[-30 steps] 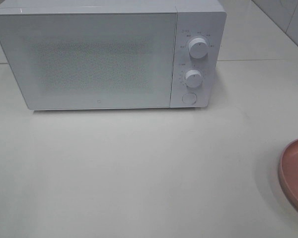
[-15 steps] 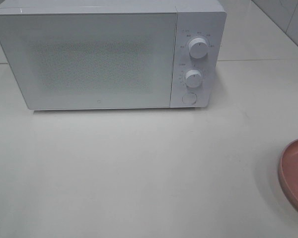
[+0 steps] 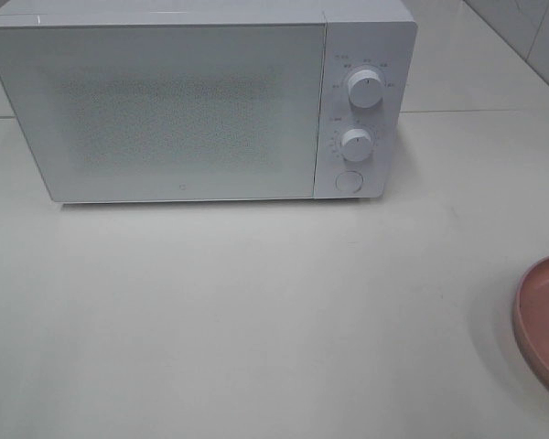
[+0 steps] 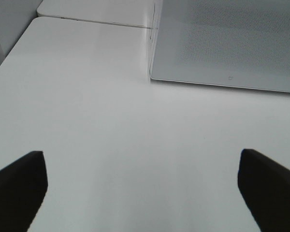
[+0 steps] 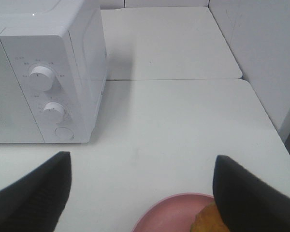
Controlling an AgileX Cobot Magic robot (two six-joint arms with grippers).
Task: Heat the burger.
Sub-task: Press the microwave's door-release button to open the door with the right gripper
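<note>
- Left end effector (image 4: 141, 159): black fingers spread wide, nothing between them, hovering over bare tabletop.
- Right end effector (image 5: 142, 162): also spread wide and empty.
- The golden-brown burger (image 5: 205, 218) sits on the round pink plate (image 5: 169, 215), well below the right end effector. It is mostly hidden by one finger, so only a bit of bun shows.
- The boxy white microwave (image 3: 183, 101) stands ahead of both end effectors. Its flat speckled door (image 3: 165, 110) faces the left one and is shut.
- Step in hand, as I judge it: nothing is started, because the door is closed and the burger is on the plate, so the door gets opened first.
- The round flush button (image 3: 348, 181) under the two knobs is likely the door release. Press it straight on with one fingertip, and push lightly so the oven doesn't slide on the tabletop.
- Keep the left end effector out of the door's swing. I cannot tell the hinge side.
- For the pick, come down over the bun with the fingers either side and squeeze gently. It looks soft and stacked, so the layers may shift or squash.
- Materials:
  - The microwave is smooth matte plastic with sharp edges.
  - The upper white knob (image 3: 364, 88) and lower white knob (image 3: 356, 144) are round and ridged.
  - The plate is matte with a low raised rim.
  - The off-white tabletop (image 3: 256, 311) is smooth and slightly shiny.
</note>
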